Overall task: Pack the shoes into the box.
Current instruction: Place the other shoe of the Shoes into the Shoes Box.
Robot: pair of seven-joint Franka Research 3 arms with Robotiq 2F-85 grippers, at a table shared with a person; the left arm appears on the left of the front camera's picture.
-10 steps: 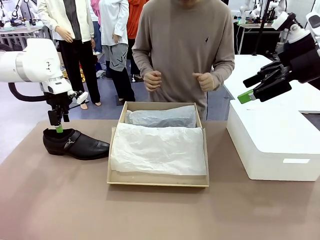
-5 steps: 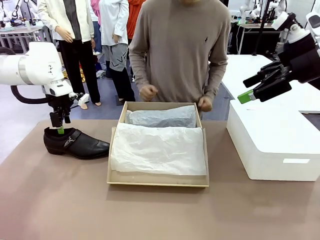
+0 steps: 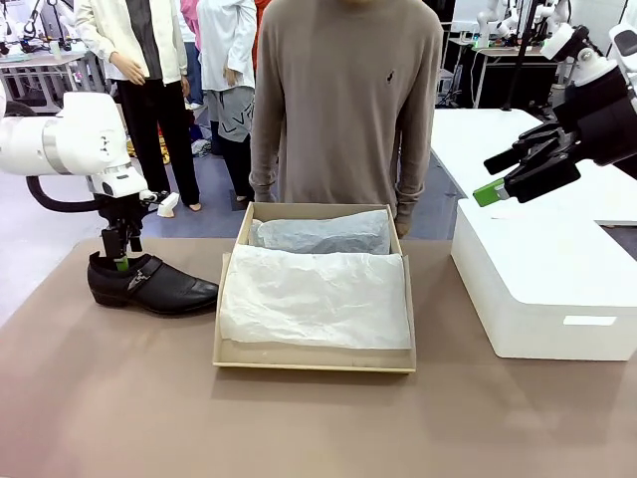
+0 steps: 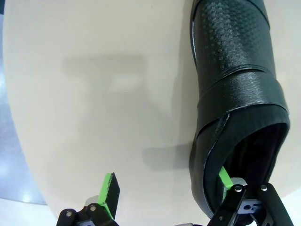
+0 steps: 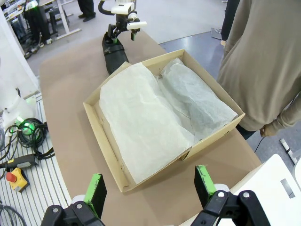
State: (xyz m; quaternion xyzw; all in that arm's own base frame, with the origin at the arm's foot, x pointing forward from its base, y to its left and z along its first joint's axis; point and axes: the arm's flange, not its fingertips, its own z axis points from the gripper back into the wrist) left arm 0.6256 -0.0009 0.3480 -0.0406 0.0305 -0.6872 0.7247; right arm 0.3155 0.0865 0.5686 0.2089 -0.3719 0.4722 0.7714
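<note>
The left pincer (image 3: 120, 258) is held apart, one finger inside the heel of the shoe (image 3: 154, 286), which lies on the worktop (image 3: 119, 398) left of the box (image 3: 315, 360). If only that thin, glossy wall is clamped, the shoe may be tipped or dropped. The right pincer (image 3: 488, 177) is held apart, empty.

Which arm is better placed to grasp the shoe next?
Left. The left pincer is open and straddles the shoe's heel collar, one finger inside the opening, one outside. The right pincer hangs open above the white box, well away from the shoe.
</note>
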